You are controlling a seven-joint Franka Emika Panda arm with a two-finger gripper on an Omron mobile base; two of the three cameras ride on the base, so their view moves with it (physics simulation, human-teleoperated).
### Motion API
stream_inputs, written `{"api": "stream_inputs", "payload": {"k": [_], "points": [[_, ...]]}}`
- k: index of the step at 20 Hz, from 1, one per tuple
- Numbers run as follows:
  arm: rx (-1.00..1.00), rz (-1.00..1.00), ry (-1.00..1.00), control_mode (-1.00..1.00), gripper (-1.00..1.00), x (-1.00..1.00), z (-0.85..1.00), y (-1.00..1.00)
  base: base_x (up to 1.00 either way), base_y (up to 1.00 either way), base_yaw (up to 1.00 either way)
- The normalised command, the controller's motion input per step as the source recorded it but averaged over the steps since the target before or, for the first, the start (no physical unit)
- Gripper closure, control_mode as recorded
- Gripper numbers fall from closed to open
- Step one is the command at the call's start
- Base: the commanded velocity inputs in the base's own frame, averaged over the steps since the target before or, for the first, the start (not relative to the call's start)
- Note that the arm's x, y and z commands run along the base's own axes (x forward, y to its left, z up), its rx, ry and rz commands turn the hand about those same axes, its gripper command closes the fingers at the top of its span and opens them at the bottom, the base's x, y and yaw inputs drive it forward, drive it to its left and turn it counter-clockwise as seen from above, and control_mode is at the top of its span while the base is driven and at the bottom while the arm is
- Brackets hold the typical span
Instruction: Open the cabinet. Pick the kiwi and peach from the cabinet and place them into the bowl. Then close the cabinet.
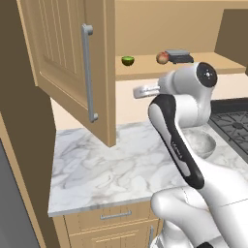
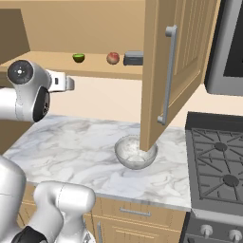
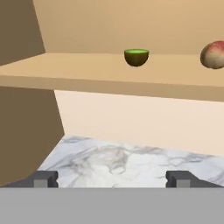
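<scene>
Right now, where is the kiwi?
The kiwi sits on the open cabinet's shelf, left of the peach in both base views.
</scene>
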Motion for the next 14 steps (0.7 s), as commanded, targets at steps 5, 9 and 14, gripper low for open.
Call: {"api": "stream_inputs", "payload": {"k": [5,9,14], "points": [[0.0,-0.05,0.0,-1.0,-1.0,0.45,0.0,0.0,0.0,0.0,0.0],[0.0,-0.1,0.0,-1.0,-1.0,0.32,0.0,0.0,0.0,0.0,0.0],[0.0,-0.14,0.0,-1.0,-1.0,0.28,0.01,0.0,0.0,0.0,0.0]]}}
